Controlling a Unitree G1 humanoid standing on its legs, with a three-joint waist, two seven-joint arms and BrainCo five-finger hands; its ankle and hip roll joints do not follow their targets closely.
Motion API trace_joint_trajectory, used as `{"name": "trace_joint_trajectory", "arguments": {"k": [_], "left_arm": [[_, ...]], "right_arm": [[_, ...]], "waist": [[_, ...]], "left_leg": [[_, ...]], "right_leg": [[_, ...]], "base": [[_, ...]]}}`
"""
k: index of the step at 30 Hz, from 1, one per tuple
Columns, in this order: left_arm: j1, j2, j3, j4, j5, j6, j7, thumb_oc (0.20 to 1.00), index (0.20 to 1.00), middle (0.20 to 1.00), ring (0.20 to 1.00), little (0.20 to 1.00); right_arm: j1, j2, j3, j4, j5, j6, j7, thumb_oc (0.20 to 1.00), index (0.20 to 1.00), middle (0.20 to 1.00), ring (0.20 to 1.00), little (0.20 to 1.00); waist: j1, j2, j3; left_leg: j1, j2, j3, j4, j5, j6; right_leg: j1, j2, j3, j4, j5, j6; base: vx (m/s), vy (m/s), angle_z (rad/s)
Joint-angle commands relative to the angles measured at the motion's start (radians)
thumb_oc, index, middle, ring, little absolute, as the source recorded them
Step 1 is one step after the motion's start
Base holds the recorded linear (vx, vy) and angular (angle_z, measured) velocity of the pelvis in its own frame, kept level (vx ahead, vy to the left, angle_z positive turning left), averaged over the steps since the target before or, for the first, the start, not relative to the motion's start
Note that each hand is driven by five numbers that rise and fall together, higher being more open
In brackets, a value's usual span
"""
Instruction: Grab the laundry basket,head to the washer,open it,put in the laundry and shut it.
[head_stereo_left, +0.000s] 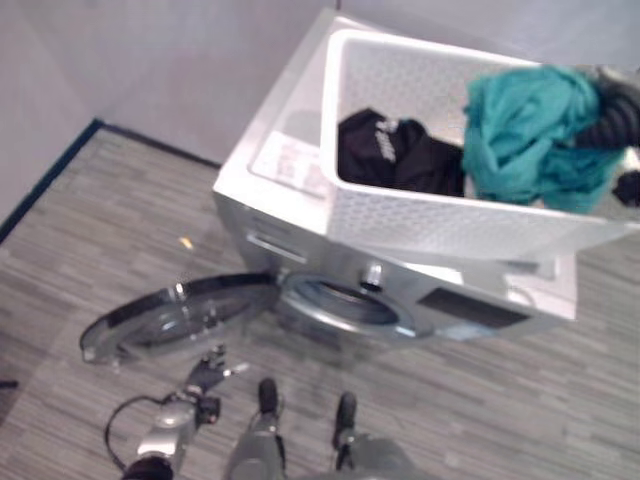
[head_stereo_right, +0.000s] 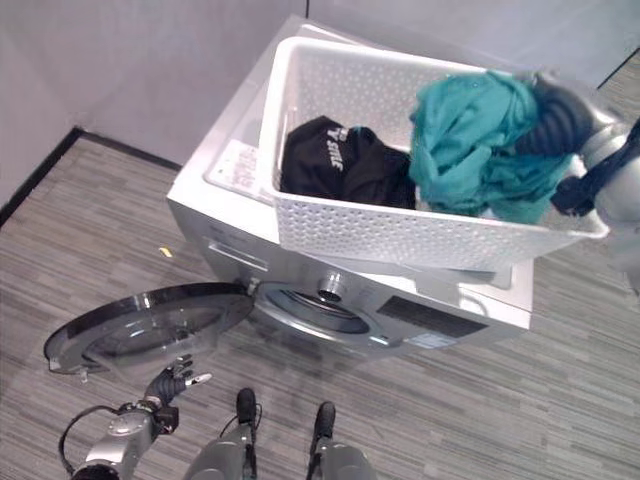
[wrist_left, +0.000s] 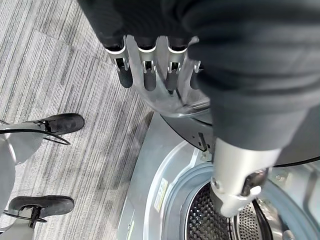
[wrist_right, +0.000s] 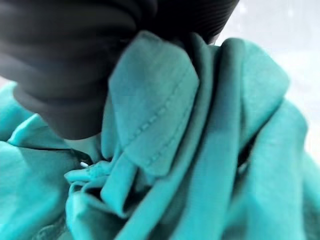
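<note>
Grey plank floor (head_stereo_right: 90, 230) — washer (head_stereo_right: 300, 280) on it, white basket (head_stereo_right: 400, 235) atop

1. From the head, our two eye views look steeply down on the washer (head_stereo_right: 350, 290), the white laundry basket (head_stereo_right: 400, 235) on top of it and the striped floor (head_stereo_left: 90, 250); they share that whole scene, taken from slightly apart.
2. Our left wrist view looks along the left hand (wrist_left: 150, 75) from very close, towards the washer's open drum (wrist_left: 210, 220), which the eye views also show.
3. Our right wrist view sits right against the teal cloth (wrist_right: 200, 150).
</note>
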Motion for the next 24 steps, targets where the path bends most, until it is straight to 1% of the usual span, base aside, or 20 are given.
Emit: {"name": "trace_joint_trajectory", "arguments": {"k": [1,2,7,8,10,13,14,15,16,18,23,24], "left_arm": [[-0.017,0.025,-0.007,0.034,0.015,-0.025,-0.003,1.0,1.0,1.0,1.0,1.0],[-0.017,0.022,-0.005,0.043,0.021,-0.025,-0.002,1.0,1.0,1.0,1.0,1.0],[-0.017,0.021,-0.005,0.046,0.021,-0.027,0.011,1.0,1.0,1.0,1.0,1.0],[-0.015,0.018,-0.011,0.046,0.022,-0.026,0.016,1.0,1.0,1.0,1.0,1.0],[-0.015,0.016,-0.012,0.049,0.023,-0.026,0.019,1.0,1.0,1.0,1.0,1.0],[-0.014,0.017,-0.025,0.05,0.021,-0.024,0.033,1.0,1.0,1.0,1.0,1.0],[-0.013,0.015,-0.022,0.05,0.021,-0.024,0.033,1.0,1.0,1.0,1.0,1.0],[-0.014,0.014,-0.024,0.054,0.022,-0.022,0.04,1.0,1.0,1.0,1.0,1.0],[-0.016,0.007,-0.022,0.057,0.023,-0.023,0.055,1.0,1.0,1.0,1.0,1.0],[-0.014,-0.003,-0.019,0.055,0.025,-0.026,0.064,1.0,1.0,1.0,1.0,1.0],[-0.007,-0.025,-0.005,0.055,0.042,-0.027,0.086,1.0,1.0,1.0,1.0,1.0],[-0.005,-0.023,-0.006,0.055,0.043,-0.027,0.086,1.0,1.0,1.0,1.0,1.0]], "right_arm": [[-0.073,-0.015,-0.057,0.017,0.017,-0.017,-0.092,0.2,0.2,0.2,0.2,0.2],[-0.091,-0.022,-0.07,0.011,0.01,-0.024,-0.116,0.2,0.2,0.2,0.2,0.2],[-0.171,-0.029,-0.069,0.023,-0.027,-0.017,-0.182,0.2,0.2,0.2,0.2,0.2],[-0.227,-0.032,-0.05,0.049,-0.073,-0.011,-0.223,0.2,0.2,0.2,0.2,0.2],[-0.263,-0.03,-0.028,0.066,-0.089,-0.009,-0.239,0.2,0.2,0.2,0.2,0.2],[-0.376,-0.001,0.023,0.128,-0.171,0.014,-0.324,0.2,0.2,0.2,0.2,0.2],[-0.391,0.001,0.038,0.133,-0.173,0.014,-0.327,0.2,0.2,0.2,0.2,0.2],[-0.406,0.014,0.039,0.146,-0.193,0.02,-0.347,0.2,0.2,0.2,0.2,0.2],[-0.419,0.047,0.04,0.154,-0.208,0.024,-0.377,0.2,0.2,0.2,0.2,0.2],[-0.406,0.082,0.013,0.143,-0.234,0.024,-0.417,0.2,0.2,0.2,0.2,0.2],[-0.274,0.189,-0.11,0.001,-0.345,0.014,-0.483,0.2,0.2,0.2,0.2,0.2],[-0.262,0.193,-0.121,-0.008,-0.349,0.015,-0.482,0.2,0.2,0.2,0.2,0.2]], "waist": [[0.011,-0.044,-0.074],[0.01,-0.044,-0.088],[0.015,-0.045,-0.108],[0.021,-0.045,-0.12],[0.021,-0.043,-0.123],[0.034,-0.039,-0.137],[0.032,-0.037,-0.136],[0.035,-0.034,-0.139],[0.037,-0.028,-0.143],[0.041,-0.017,-0.147],[0.044,0.004,-0.152],[0.044,0.002,-0.152]], "left_leg": [[0.053,0.022,0.014,0.099,-0.202,0.009],[0.066,0.021,0.014,0.096,-0.205,0.01],[0.092,0.018,0.012,0.081,-0.208,0.01],[0.104,0.017,0.01,0.073,-0.208,0.01],[0.111,0.016,0.01,0.069,-0.208,0.01],[0.125,0.013,0.005,0.063,-0.209,0.01],[0.127,0.013,0.005,0.062,-0.209,0.01],[0.129,0.013,0.003,0.062,-0.209,0.01],[0.135,0.012,0.0,0.062,-0.21,0.01],[0.138,0.011,-0.003,0.064,-0.211,0.011],[0.149,0.008,-0.009,0.065,-0.215,0.012],[0.15,0.008,-0.01,0.065,-0.215,0.012]], "right_leg": [[-0.02,-0.039,0.002,0.116,-0.072,0.072],[-0.011,-0.037,0.002,0.116,-0.075,0.072],[0.007,-0.034,0.002,0.114,-0.08,0.072],[0.017,-0.032,0.001,0.113,-0.083,0.072],[0.022,-0.031,0.0,0.111,-0.085,0.072],[0.036,-0.029,-0.003,0.109,-0.09,0.07],[0.037,-0.029,-0.002,0.108,-0.09,0.07],[0.041,-0.028,-0.003,0.108,-0.092,0.069],[0.048,-0.027,-0.004,0.107,-0.094,0.068],[0.053,-0.027,-0.005,0.107,-0.098,0.066],[0.067,-0.027,-0.005,0.104,-0.105,0.063],[0.068,-0.027,-0.006,0.104,-0.105,0.063]], "base": [[0.05,0.001,-0.03],[0.07,0.0,-0.03],[0.04,0.001,-0.04],[0.05,0.006,0.02],[0.03,0.004,0.04],[0.02,0.0,0.02],[0.0,0.0,0.0],[0.0,0.0,0.0],[0.0,0.0,0.0],[0.0,0.0,0.0],[0.0,-0.003,0.05],[-0.01,0.0,0.07]]}}
